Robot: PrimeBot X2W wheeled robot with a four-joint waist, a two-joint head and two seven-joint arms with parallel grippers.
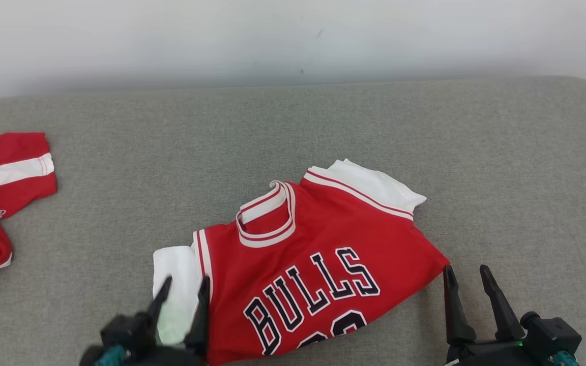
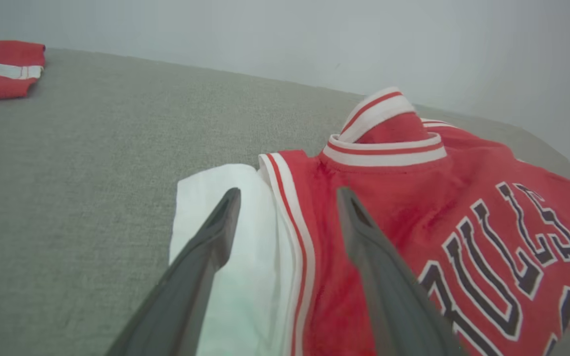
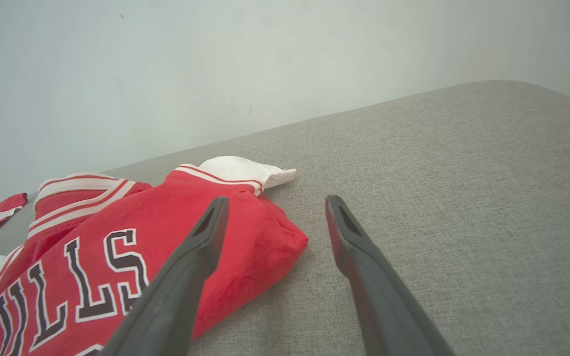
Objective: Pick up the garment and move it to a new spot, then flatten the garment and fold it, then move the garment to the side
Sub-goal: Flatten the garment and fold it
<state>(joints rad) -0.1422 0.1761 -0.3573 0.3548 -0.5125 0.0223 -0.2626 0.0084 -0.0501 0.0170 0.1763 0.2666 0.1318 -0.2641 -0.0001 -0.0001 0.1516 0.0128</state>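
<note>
Our left fingers (image 1: 201, 310) stood spread and empty over the folded jersey (image 1: 318, 254) at its white sleeve (image 1: 178, 274), right fingers (image 1: 453, 305) likewise beside its other edge, flanking it on the grey cushion (image 1: 323, 127), presumably to shift it.

The garment (image 1: 323, 244) is soft matt red cloth with a faintly napped face, smoother white cloth at its sleeves, and ribbed trim at the collar. The cushion (image 1: 171, 132) beneath is grey woven fabric, coarse and matt. The left gripper (image 1: 186, 279) and right gripper (image 1: 466, 269) have fingers (image 3: 374, 296) of smooth, dull dark plastic. The wall (image 1: 293, 35) looks smooth and matt.
</note>
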